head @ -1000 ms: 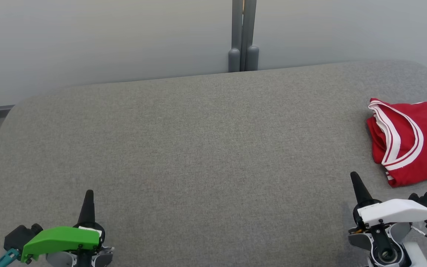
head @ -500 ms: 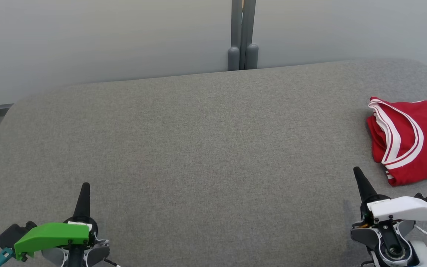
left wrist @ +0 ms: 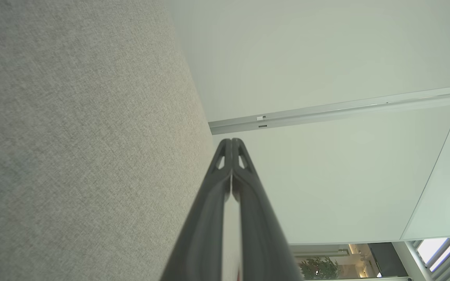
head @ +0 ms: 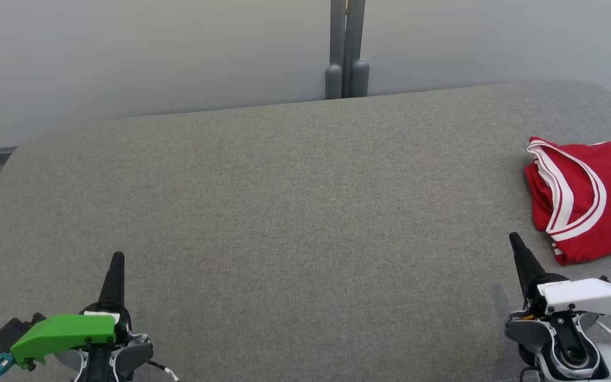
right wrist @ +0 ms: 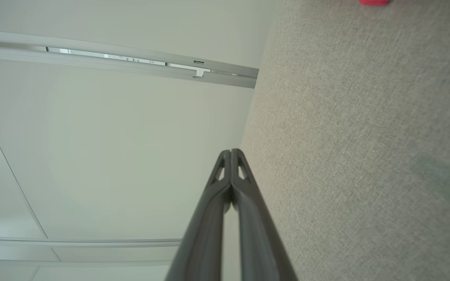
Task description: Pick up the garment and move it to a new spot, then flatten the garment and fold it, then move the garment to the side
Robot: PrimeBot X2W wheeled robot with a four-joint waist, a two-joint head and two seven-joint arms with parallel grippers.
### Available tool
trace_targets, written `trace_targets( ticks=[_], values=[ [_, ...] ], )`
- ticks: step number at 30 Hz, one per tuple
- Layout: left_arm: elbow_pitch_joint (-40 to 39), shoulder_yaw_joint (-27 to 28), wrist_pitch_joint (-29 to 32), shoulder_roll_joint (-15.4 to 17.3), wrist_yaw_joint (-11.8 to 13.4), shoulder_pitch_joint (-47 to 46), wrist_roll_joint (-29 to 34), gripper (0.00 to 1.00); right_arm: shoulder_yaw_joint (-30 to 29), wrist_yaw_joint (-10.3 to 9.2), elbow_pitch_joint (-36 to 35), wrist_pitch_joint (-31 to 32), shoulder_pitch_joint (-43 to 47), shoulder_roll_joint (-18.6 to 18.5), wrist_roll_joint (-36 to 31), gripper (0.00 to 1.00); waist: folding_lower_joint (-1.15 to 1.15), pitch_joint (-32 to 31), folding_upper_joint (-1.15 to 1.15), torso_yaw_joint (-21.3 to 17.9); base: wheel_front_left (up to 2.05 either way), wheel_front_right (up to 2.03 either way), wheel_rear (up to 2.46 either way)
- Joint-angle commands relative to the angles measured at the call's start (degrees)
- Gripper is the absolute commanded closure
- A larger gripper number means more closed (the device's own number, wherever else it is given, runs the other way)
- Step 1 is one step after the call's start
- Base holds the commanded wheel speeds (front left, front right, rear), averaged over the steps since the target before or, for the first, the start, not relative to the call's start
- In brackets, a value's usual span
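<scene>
Seen from the head camera, the task appears to be at its last step, or just past it. At lower left, the left gripper [head: 116,259] with its green housing hovers low over the broad grey fabric-covered table [head: 284,212], its two long dark fingers pressed together and holding nothing. The left wrist view confirms this: the left gripper's tips [left wrist: 232,141] meet with no gap. The middle of the table is bare cloth, and a grey vertical post [head: 346,48] stands against the pale wall behind it. At lower right, the right gripper [head: 514,237] with its white housing is likewise closed on nothing, fingertips touching in its own wrist view [right wrist: 231,151]. Just ahead of it and further right, near but not touching, lies the red sleeveless jersey with white trim [head: 586,204]. The jersey is folded into a compact stack at the table's right side and partly cut off by the picture's edge. Judging by that fold and position, little remains. If any nudge further aside is needed, the right gripper would have to open and reach forward to the jersey's near edge.
</scene>
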Motion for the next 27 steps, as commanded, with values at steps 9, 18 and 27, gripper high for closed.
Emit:
trace_targets(
  ticks=[9,18,27],
  values=[
    [-1.2,0.8,1.2,0.4,-0.7,-1.5,-4.6,1.00,-0.7,0.03,-1.4,1.3,-0.4,-0.3,5.1,1.00,0.00,0.2,0.00,-0.1,0.00,0.00,0.00],
    [-1.8,1.3,2.1,0.4,-1.0,-1.8,-8.1,1.00,-1.2,0.02,-2.2,2.3,-0.4,-0.4,9.1,1.00,0.00,0.4,0.00,-0.1,0.00,0.00,0.00],
    [-2.1,1.6,2.7,0.4,-1.2,-1.9,-10.0,1.00,-1.4,0.02,-2.6,2.9,-0.3,-0.4,11.4,1.00,0.00,0.6,0.00,-0.2,0.00,0.00,0.00]
  ],
)
